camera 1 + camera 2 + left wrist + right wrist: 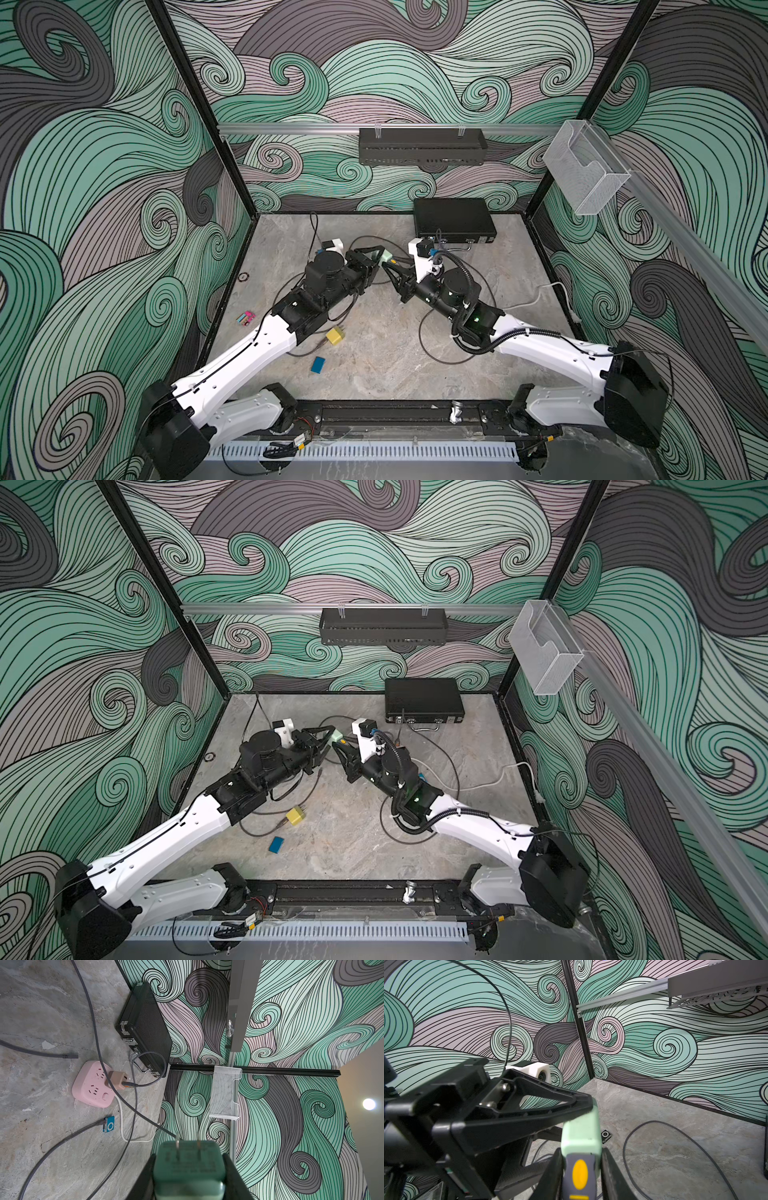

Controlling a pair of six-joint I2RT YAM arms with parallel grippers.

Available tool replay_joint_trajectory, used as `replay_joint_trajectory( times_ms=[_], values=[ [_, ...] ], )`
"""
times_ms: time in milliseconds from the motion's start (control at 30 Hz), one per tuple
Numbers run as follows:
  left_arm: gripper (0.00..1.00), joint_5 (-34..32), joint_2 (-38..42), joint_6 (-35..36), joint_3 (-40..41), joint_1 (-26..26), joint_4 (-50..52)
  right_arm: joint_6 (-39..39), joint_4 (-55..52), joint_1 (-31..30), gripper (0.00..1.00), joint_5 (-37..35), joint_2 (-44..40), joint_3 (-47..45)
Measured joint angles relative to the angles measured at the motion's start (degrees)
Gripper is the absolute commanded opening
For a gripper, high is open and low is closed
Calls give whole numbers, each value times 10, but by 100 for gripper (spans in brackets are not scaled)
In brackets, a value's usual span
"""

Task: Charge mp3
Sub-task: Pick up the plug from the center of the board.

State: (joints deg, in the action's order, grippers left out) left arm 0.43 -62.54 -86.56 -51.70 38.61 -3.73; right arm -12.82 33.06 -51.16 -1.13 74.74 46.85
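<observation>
Mint-green charger block [188, 1169] fills the foreground of the left wrist view. It is clamped crosswise in the left gripper [189, 1156], one finger flat on each side, no slack visible. Its two prongs [198, 1141] stick out past the fingertips. My reading is that it is gripped by the body so the prongs stay clear for a socket, with one face left bare for the other arm.

Right gripper [580, 1159] meets the block above the middle of the table. Between its fingers sits a grey connector [579, 1174] with a yellow oval, its front end butted against the bare face. The fingers flank the connector closely, but a thin sliver shows on one side, so I cannot tell whether they bear on it. Whether the plug is seated in the block is hidden too. Judged step: mating cable to block, one arm as vice and the other as inserter.

Farther right, down on the table well beyond the left fingertips, is a pink power strip [91, 1086]. A tan adapter [117, 1082] occupies one socket and the others are free. Near the strip lies the blue mp3 player [108, 1124], flat and touched by no finger, with a grey cable [62, 1140] plugged into its end. Probably what remains is to carry the block to a free socket on the strip.
</observation>
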Motion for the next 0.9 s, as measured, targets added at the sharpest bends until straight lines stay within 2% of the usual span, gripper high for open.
replay_joint_trajectory(
  times_ms=[67,200,300,367,467,667,800,867,900],
  values=[
    [0,-1,-2,1,0,-1,1,0,0,0,26,0,2,0],
    [0,0,-3,2,0,-2,1,2,-1,0,11,-2,3,0],
    [4,0,-3,2,0,-2,1,2,-2,0,0,-3,3,0],
    [10,0,-3,4,0,-2,3,3,-3,0,0,-5,3,0],
    [30,0,-2,10,0,-2,8,4,-13,0,0,-6,2,1],
    [48,-16,16,54,-17,1,62,6,-87,1,0,10,-17,26],
    [49,-77,89,118,-19,-1,136,23,-173,22,0,13,-53,47],
    [32,-102,122,143,-26,-7,165,24,-202,45,0,12,-72,49],
    [33,-111,135,156,-27,-10,167,23,-213,57,0,14,-80,49]
  ],
)
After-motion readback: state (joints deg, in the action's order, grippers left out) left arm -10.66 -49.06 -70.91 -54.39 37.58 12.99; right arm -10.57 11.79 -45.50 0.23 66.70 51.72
